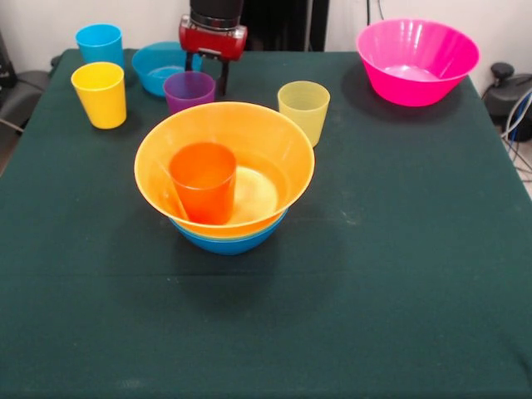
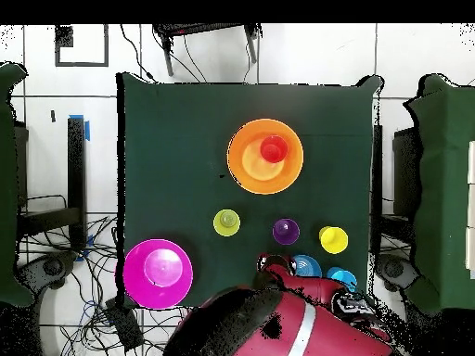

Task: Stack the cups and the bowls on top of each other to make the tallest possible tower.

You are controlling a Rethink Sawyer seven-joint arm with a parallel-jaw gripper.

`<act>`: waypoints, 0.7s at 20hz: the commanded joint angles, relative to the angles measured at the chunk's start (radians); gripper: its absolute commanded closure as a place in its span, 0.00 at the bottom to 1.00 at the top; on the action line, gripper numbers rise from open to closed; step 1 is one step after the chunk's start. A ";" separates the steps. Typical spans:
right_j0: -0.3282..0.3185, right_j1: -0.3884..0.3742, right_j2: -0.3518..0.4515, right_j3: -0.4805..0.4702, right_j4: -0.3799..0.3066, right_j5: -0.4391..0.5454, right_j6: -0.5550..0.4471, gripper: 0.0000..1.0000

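The tower stands mid-table: a medium blue bowl [image 1: 229,243] at the base, the large orange-yellow bowl [image 1: 249,133] [image 2: 250,171] nested in it, and the orange cup [image 1: 204,181] [image 2: 274,148] upright inside. The purple cup [image 1: 189,90] [image 2: 286,231], yellow cup [image 1: 100,94] [image 2: 333,239], blue cup [image 1: 100,43] [image 2: 342,276] and pale yellow-green cup [image 1: 303,108] [image 2: 226,222] stand loose. A small blue bowl [image 1: 158,66] [image 2: 306,267] and the large pink bowl [image 1: 416,62] [image 2: 158,273] sit at the far side. My gripper [image 1: 207,71] [image 2: 271,267] hangs open and empty just behind the purple cup. No green bowl shows.
The dark green table [image 1: 374,274] runs wide in front of the tower. Cables and dark gear [image 1: 507,91] lie off its right edge. My red arm [image 2: 297,324] covers the table's robot-side edge in the overhead view.
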 commanded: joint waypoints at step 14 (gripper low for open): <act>-0.052 -0.208 0.158 0.091 -0.008 0.125 0.094 0.00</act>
